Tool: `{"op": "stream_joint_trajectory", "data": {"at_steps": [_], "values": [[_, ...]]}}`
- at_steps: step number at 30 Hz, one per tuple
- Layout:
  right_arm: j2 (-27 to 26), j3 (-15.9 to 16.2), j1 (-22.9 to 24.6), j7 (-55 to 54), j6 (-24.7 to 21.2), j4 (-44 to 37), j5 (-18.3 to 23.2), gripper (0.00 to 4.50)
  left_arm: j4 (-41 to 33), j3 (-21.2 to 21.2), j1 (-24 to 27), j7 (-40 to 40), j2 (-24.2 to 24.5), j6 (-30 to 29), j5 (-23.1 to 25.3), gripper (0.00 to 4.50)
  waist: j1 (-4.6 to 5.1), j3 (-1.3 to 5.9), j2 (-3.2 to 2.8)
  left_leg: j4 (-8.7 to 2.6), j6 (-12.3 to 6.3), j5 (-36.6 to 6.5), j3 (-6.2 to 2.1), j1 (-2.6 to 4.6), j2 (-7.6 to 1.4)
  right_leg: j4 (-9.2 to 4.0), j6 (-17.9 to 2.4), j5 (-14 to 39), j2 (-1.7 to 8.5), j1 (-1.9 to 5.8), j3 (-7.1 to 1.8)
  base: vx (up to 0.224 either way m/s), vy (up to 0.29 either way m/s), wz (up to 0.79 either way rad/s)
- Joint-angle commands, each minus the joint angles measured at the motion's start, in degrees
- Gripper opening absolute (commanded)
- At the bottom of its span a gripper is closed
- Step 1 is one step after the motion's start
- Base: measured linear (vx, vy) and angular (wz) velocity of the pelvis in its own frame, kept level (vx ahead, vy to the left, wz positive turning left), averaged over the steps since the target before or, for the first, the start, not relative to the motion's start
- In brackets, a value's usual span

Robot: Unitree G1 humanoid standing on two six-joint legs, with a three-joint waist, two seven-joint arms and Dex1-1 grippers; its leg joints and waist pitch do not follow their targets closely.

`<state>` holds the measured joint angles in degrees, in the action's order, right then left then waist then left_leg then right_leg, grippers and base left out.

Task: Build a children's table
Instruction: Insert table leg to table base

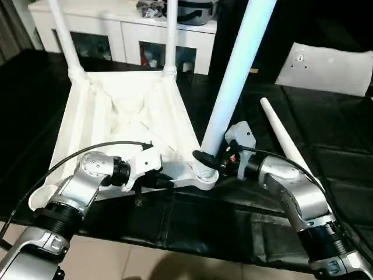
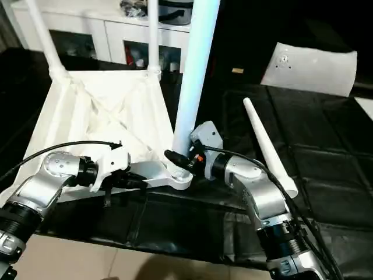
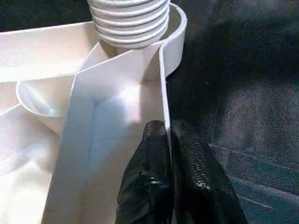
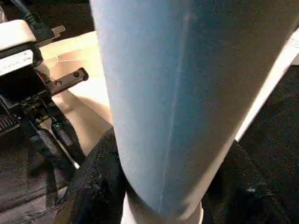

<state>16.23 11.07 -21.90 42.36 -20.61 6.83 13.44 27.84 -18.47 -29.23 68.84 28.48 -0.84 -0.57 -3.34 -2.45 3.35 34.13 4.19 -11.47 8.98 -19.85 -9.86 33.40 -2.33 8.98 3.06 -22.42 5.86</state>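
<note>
The children's table top (image 1: 116, 116) lies upside down on the black mat, ribbed underside up. Two white legs (image 1: 64, 35) (image 1: 171, 35) stand in its far corner sockets. A third leg (image 1: 239, 70) leans up to the right, and its threaded end (image 3: 128, 23) sits in the near right corner socket (image 1: 207, 179). My right gripper (image 1: 210, 158) is shut on this leg (image 4: 177, 93) just above the thread. My left gripper (image 3: 169, 140) is shut on the thin rim wall (image 3: 163, 70) of the top, close to that socket. A fourth leg (image 1: 285, 137) lies loose on the mat to the right.
A white cabinet with glass doors (image 1: 122, 35) stands behind the table top. A flat white panel (image 1: 332, 67) with a small round fitting lies at the back right. The mat's near edge meets tan floor (image 1: 145, 262). A black cable (image 1: 76, 154) loops over my left arm.
</note>
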Motion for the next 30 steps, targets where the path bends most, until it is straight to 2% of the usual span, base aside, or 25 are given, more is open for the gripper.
{"op": "stream_joint_trajectory", "data": {"at_steps": [1, 2, 3, 4, 6, 8, 9, 11, 15, 16, 18, 22, 28, 30], "values": [[0.04, 0.65, 1.61, 0.16, -1.28, -0.1, -0.02, 1.87, -1.22, 0.64, -0.79, 1.77, -0.13, 1.12, -1.52, 0.0, -0.13, 3.07, -0.82, -4.38, -0.9, -11.7, -0.96, 0.31, -3.71, -4.27, -6.14, 21.86, 6.23, 2.83, -3.78, 0.0, 0.0, 0.0], [-0.05, 0.63, 1.7, 0.12, -1.27, -0.29, 0.03, 1.87, -1.41, 0.68, -0.67, 1.88, -0.02, 1.05, -1.59, 0.0, -0.18, 3.05, -0.76, -4.35, -0.9, -11.84, -0.93, 0.36, -3.7, -4.37, -5.97, 22.37, 6.26, 2.78, -3.8, 0.0, 0.0, 0.0], [-0.29, 0.53, 1.9, -0.05, -1.26, -0.56, 0.16, 1.87, -2.0, 0.73, -0.24, 2.24, 0.22, 0.84, -1.84, 0.0, -0.41, 3.15, -1.56, -4.33, -0.66, -11.73, -1.03, 0.35, -3.63, -4.31, -6.04, 22.0, 6.32, 2.88, -3.83, 0.0, 0.0, 0.0], [-0.49, 0.47, 2.07, -0.23, -1.32, -0.79, 0.24, 1.87, -2.62, 0.76, 0.16, 2.69, 0.44, 0.63, -2.15, 0.0, -0.37, 3.15, -1.65, -4.39, -0.59, -11.77, -1.05, 0.29, -3.67, -4.31, -6.11, 21.4, 6.21, 2.88, -3.84, 0.0, 0.0, 0.0], [-0.71, 0.45, 2.21, -0.43, -1.44, -1.04, 0.28, 1.87, -3.2, 0.81, 0.56, 3.21, 0.69, 0.46, -2.51, 0.0, -0.33, 3.19, -1.42, -4.44, -0.48, -11.7, -1.07, 0.23, -3.72, -4.07, -6.92, 19.72, 6.13, 2.96, -3.82, 0.0, 0.0, 0.0], [-0.82, 0.64, 2.8, -0.58, -1.5, -1.61, 0.27, 1.87, -3.7, 0.6, 1.24, 4.43, 1.0, 0.79, -2.96, 0.0, -0.51, 3.15, -2.4, -4.53, 0.03, -12.68, -1.21, 0.36, -3.79, -3.99, -7.84, 18.32, 6.07, 2.97, -3.81, 0.0, 0.0, 0.0], [-0.82, 0.64, 2.81, -0.58, -1.5, -1.62, 0.27, 1.87, -3.71, 0.59, 1.25, 4.45, 1.01, 0.8, -2.97, 0.0, -0.46, 3.17, -2.15, -4.54, 0.06, -12.71, -1.18, 0.3, -3.79, -3.92, -7.99, 17.9, 6.06, 3.05, -3.82, 0.0, 0.0, 0.0], [-0.6, 0.59, 3.52, -0.42, -1.83, -2.66, 0.54, 1.87, -4.24, 0.32, 1.9, 5.47, 1.0, 0.9, -3.41, 0.0, -0.73, 3.15, -2.65, -4.52, 0.06, -12.61, -1.24, 0.27, -3.69, -3.67, -8.7, 16.89, 6.12, 3.2, -3.87, 0.0, 0.0, 0.0], [0.19, 0.11, 4.04, 0.14, -2.33, -3.3, 1.0, 1.87, -4.38, 0.02, 2.1, 4.88, 0.57, 0.93, -3.04, 0.0, -0.85, 3.05, -1.93, -4.43, -0.54, -11.8, -1.02, 0.28, -3.71, -3.84, -8.38, 18.08, 6.15, 3.16, -3.89, 0.0, 0.0, 0.0], [0.33, 0.13, 4.09, 0.29, -2.4, -3.32, 0.95, 1.87, -4.32, 0.01, 2.11, 4.72, 0.5, 1.03, -2.94, 0.0, -0.96, 3.0, -2.13, -4.43, -0.56, -11.8, -1.06, 0.32, -3.71, -3.84, -8.3, 18.55, 6.19, 3.13, -3.88, 0.0, 0.0, 0.0], [0.64, 0.23, 4.16, 0.64, -2.57, -3.27, 0.78, 1.87, -4.16, 0.09, 2.14, 3.75, 0.34, 1.39, -2.4, 0.0, -1.03, 2.92, -1.68, -4.43, -0.78, -11.97, -0.96, 0.37, -3.73, -4.1, -7.49, 20.71, 6.21, 3.01, -3.88, 0.0, 0.0, 0.0], [1.24, 0.74, 4.36, 1.14, -2.94, -3.75, 0.5, 1.87, -3.67, 0.23, 2.35, 1.97, 0.43, 1.85, -1.36, 0.0, -1.33, 2.87, -1.71, -4.44, -0.99, -11.58, -0.97, 0.37, -3.72, -4.25, -6.43, 22.11, 6.26, 2.92, -3.88, 0.0, 0.0, 0.0], [2.92, 0.57, 5.15, 1.33, -3.67, -5.44, 0.66, 1.87, -1.73, 1.07, 1.83, -2.05, 0.32, 2.53, 0.66, 0.0, -1.4, 2.57, -1.53, -4.61, -0.82, -13.82, -1.04, 0.76, -3.56, -4.89, -4.31, 27.01, 6.2, 2.74, -3.71, 0.0, 0.0, 0.0], [2.97, 0.25, 5.07, 1.02, -3.45, -5.02, 0.54, 1.87, -0.58, 1.38, 1.18, -3.15, 0.19, 3.09, 1.16, 0.0, -1.34, 2.36, -1.52, -4.55, -0.8, -15.38, -1.03, 1.02, -3.36, -5.48, -3.24, 30.34, 6.2, 2.49, -3.52, 0.0, 0.0, 0.0]]}}
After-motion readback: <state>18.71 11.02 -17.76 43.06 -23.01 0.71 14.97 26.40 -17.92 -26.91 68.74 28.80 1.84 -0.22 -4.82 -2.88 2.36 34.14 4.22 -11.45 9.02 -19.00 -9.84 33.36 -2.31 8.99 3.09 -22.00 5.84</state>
